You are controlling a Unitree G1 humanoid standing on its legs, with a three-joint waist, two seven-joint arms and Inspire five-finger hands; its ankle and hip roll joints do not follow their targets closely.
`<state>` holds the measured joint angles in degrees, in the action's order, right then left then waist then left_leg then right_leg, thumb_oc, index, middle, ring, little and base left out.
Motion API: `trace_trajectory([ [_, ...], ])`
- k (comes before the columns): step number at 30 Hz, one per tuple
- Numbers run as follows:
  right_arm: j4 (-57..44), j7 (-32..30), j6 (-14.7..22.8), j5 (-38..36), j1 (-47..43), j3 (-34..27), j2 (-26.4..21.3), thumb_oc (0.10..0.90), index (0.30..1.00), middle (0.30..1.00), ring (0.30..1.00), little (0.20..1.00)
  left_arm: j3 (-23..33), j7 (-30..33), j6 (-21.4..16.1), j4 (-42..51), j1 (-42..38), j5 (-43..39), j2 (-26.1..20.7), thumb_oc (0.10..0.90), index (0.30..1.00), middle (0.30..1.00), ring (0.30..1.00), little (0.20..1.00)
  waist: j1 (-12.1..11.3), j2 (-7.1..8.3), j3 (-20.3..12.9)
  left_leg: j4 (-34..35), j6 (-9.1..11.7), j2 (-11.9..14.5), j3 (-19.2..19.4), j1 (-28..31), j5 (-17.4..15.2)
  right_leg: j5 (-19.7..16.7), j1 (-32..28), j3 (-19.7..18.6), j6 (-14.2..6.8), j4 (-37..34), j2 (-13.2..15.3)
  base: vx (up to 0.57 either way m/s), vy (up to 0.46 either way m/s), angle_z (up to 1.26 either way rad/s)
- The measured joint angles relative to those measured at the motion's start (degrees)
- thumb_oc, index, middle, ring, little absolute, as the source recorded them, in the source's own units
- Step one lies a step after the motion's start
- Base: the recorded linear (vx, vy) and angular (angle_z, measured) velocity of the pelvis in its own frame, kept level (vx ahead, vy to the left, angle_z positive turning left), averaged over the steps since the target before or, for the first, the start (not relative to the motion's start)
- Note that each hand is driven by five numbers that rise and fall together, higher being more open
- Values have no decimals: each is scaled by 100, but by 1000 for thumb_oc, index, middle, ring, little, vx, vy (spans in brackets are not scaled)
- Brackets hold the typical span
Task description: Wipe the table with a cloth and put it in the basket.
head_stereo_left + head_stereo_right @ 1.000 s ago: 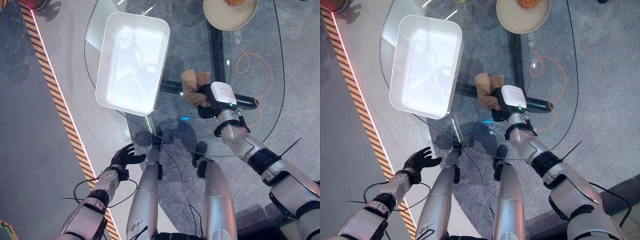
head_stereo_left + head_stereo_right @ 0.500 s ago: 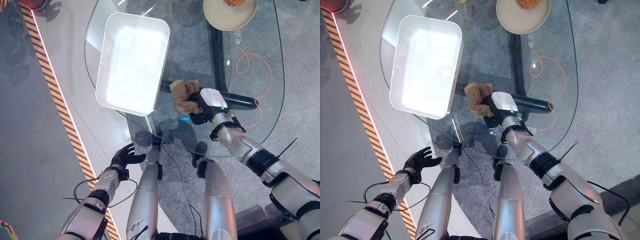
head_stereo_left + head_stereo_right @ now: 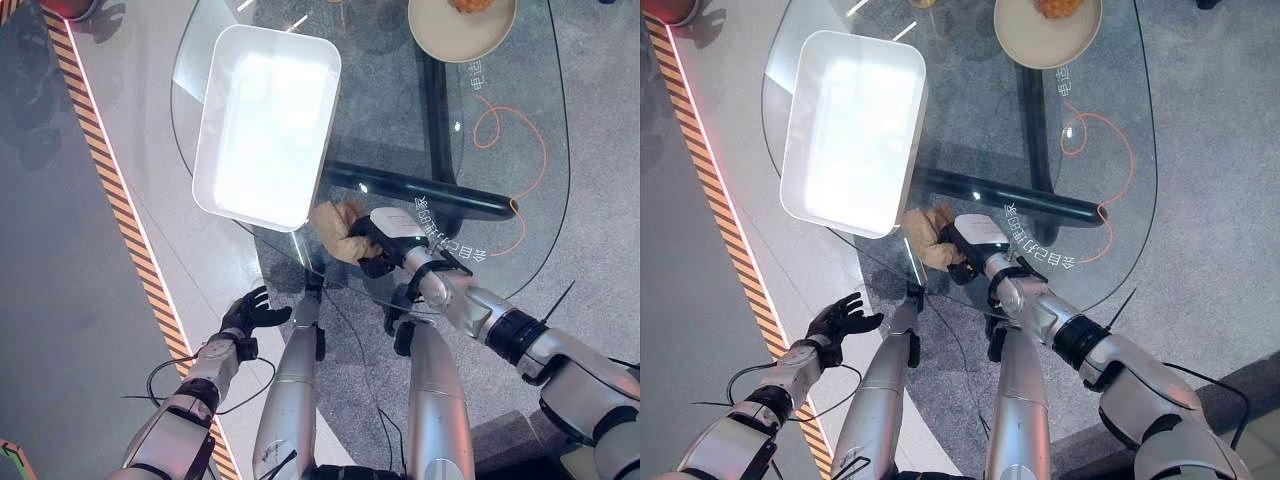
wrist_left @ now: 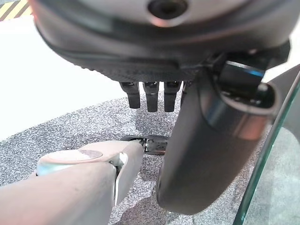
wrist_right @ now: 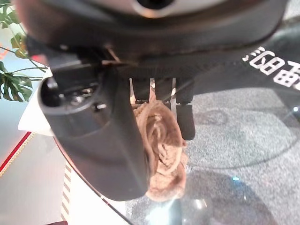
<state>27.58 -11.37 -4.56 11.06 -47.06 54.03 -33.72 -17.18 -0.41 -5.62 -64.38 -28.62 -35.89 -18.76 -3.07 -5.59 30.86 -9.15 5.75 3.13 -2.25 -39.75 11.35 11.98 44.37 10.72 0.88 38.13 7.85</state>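
A crumpled tan cloth [image 3: 333, 226] lies on the glass table [image 3: 400, 110] close to its near edge, just off the near right corner of the white basket [image 3: 262, 130]. My right hand [image 3: 386, 236] is shut on the cloth; in the right wrist view its fingers [image 5: 185, 119] curl over the bunched cloth [image 5: 164, 154] with the thumb alongside. The basket is a shallow white rectangular tub at the table's left, with nothing in it. My left hand [image 3: 250, 312] hangs low beside the table at the lower left, fingers [image 4: 147, 96] relaxed and holding nothing.
A beige plate [image 3: 455, 30] with orange food sits at the table's far right. A dark beam [image 3: 430, 190] of the table's frame runs under the glass, with an orange line [image 3: 500, 125] on the glass top. Striped floor tape [image 3: 110, 190] runs along the left.
My right hand has dragged the cloth across the glass, nearer and to the left, from the table's middle to the basket's near corner. The left hand has stayed put.
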Motion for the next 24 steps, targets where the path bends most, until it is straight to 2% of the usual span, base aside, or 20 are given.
trace_trajectory([
  [2, -1, -12, 2, -65, 6, 2, -4, 100, 300, 300, 300, 200, 32, 90, -71, 7, -1, -230, 1, 800, 900, 900, 900, 900, 0, 0, 0, -2, 0, -5, 0, 7, 1, 0, -5, 0, 0, 2, 7, 0, 0, 0],
  [5, 0, -135, -10, -548, 106, -51, 0, 100, 300, 300, 300, 200, 277, 368, -299, 19, -1, -640, 37, 800, 900, 900, 900, 900, -1, 0, 0, -10, 6, -20, 1, 56, 44, 5, -53, -5, -4, 22, 25, 0, 0, 0],
  [9, 9, -583, -32, -1146, 414, -383, 169, 100, 300, 300, 300, 200, 809, 976, -752, 272, -17, -1367, 31, 800, 900, 900, 900, 900, -12, 1, 0, -55, 13, -23, -15, 67, 10, 11, -68, -4, 0, 71, 28, 4, -20, 1],
  [14, 11, -1046, -40, -1398, 664, -726, 367, 100, 300, 300, 300, 200, 1346, 1586, -1149, 734, -55, -1884, 27, 800, 900, 900, 900, 900, -8, 2, 1, -88, 14, -15, -20, 63, 7, 11, -78, -7, 16, 66, 21, 1, -17, 0],
  [21, -50, -1491, -47, -1574, 733, -1340, 476, 100, 300, 300, 300, 200, 1407, 2138, -1851, 1494, -97, -2170, 21, 800, 900, 900, 900, 900, -44, 15, 8, -90, 13, -23, -18, 36, 8, -18, -92, -10, -22, -13, 19, 0, 0, 0],
  [24, -186, -1659, -47, -1626, 750, -1610, 471, 100, 300, 300, 300, 200, 1610, 2249, -2086, 1765, -107, -2180, 18, 800, 900, 900, 900, 900, -43, 32, 18, -91, 19, -26, -15, 28, 15, -23, -93, -10, -31, -26, 19, 0, 0, 0],
])
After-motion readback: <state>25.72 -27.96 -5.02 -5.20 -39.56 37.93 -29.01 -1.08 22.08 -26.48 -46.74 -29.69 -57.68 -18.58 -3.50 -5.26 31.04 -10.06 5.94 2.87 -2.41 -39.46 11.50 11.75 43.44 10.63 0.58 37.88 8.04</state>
